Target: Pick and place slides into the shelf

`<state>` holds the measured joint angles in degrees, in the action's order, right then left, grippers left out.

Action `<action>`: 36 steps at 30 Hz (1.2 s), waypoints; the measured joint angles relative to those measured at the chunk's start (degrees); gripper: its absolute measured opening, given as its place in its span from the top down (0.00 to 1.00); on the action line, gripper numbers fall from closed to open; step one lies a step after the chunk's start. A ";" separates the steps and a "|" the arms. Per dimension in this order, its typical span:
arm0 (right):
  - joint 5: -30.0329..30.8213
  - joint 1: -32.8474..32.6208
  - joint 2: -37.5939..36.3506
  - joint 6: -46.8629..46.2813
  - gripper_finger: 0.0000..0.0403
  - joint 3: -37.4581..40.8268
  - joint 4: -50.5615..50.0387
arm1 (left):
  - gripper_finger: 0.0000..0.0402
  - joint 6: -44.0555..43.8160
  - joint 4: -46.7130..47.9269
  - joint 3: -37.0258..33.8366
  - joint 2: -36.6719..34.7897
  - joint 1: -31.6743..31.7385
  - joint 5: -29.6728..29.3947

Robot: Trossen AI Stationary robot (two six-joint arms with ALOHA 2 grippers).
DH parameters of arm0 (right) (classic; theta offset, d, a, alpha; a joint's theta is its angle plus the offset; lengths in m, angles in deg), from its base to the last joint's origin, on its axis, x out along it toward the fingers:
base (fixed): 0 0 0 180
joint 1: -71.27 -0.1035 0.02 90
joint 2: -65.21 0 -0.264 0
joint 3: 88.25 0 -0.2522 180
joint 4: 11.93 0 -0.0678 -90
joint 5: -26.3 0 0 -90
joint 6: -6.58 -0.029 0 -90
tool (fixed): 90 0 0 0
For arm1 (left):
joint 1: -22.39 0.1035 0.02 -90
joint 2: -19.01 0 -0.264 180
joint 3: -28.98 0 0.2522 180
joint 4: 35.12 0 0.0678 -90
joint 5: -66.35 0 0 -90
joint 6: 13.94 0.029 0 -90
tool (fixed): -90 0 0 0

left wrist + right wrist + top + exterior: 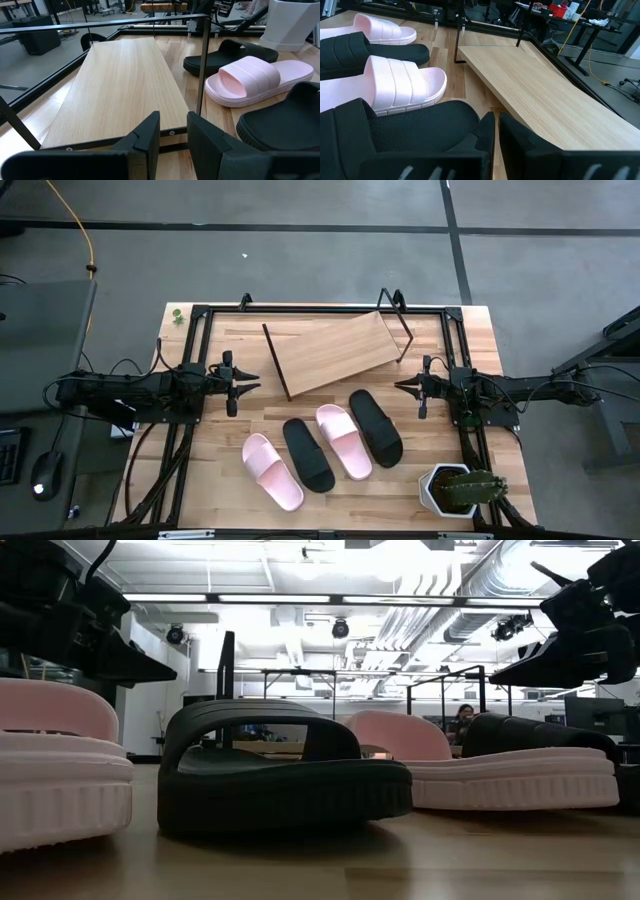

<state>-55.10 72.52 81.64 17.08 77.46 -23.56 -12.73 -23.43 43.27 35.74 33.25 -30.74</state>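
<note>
Start of task by the look of it: nothing picked, nothing on the shelf.

Nearest the front edge of the desk (470,340), a row of four slides: pink slide (272,471) far left, black slide (307,454) just beside it, second pink slide (344,440), then second black slide (376,427) on the right. All flat on the desk, side by side, angled alike, colours alternating. Count: two pink, two black, four in all. One white pot with a cactus (460,490) at the front right corner.

Mid-desk, level with each other: left gripper (243,383) at the left edge, jaws part open, empty, pointing inward at the shelf end. Right gripper (405,385) at the right edge, jaws closed, holding nothing. Both hover clear of the slides.

Farther back: one shelf (333,353), a bare tilted wooden board on a black wire frame, set at a slant between the two arms. No slide on it.

Step in hand, as I judge it: before the first grasp. The next move calls for one arm to open up, drop onto the nearest slide, likely by the strap or edge, then lift and carry it back onto the board. The right arm must open first. The board slopes, so a slide could slip if it is set down carelessly.
</note>
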 joint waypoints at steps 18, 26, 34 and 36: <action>-0.15 0.00 0.00 -0.16 0.97 0.00 0.00 | 0.79 -0.02 0.02 0.00 0.01 -0.01 0.00; -2.76 -0.02 0.00 -12.15 0.97 0.00 0.24 | 0.79 -0.84 -1.25 0.01 0.01 0.00 0.02; -2.81 -0.01 0.00 -13.22 0.97 0.00 0.24 | 0.79 -3.41 -2.50 0.00 0.00 -0.01 0.04; -2.80 -0.02 0.00 -13.26 0.97 0.01 0.24 | 0.79 -3.35 -2.50 0.00 0.02 0.00 0.03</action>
<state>-57.90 72.50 81.64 3.81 77.47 -23.32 -16.08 -25.93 43.27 35.76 33.25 -30.71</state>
